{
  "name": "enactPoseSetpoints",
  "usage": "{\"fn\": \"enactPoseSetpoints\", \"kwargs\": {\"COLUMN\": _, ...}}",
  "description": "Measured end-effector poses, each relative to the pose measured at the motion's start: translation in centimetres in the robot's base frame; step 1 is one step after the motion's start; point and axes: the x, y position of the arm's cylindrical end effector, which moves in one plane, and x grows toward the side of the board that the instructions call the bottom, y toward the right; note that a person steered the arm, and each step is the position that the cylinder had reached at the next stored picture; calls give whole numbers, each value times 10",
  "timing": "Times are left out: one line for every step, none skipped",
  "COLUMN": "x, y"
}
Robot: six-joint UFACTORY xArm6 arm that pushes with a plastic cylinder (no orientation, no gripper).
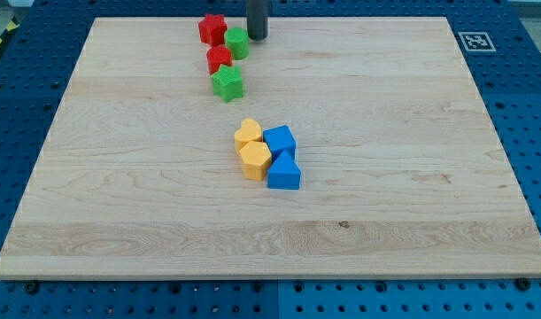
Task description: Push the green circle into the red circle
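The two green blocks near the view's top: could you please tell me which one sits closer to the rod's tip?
The green circle, just left of my tip, almost touching. The green star-shaped block lies farther down the view, below the red circle.

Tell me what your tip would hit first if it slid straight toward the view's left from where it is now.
My tip would most likely meet the green circle first; it sits just left of my tip, nearly touching. Behind it lies the red star, though depth is hard to judge.

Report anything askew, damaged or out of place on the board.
Nothing stands out. My tip sits just right of the green circle, which is close beside the red circle. The wooden board looks intact, and no block is tipped.
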Motion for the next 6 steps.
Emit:
{"fn": "enactPoseSetpoints", "kwargs": {"x": 14, "y": -6}}
{"fn": "enactPoseSetpoints", "kwargs": {"x": 23, "y": -10}}
{"fn": "enactPoseSetpoints", "kwargs": {"x": 24, "y": -10}}
{"fn": "enactPoseSetpoints", "kwargs": {"x": 25, "y": 4}}
{"fn": "enactPoseSetpoints", "kwargs": {"x": 40, "y": 36}}
{"fn": "enactPoseSetpoints", "kwargs": {"x": 55, "y": 35}}
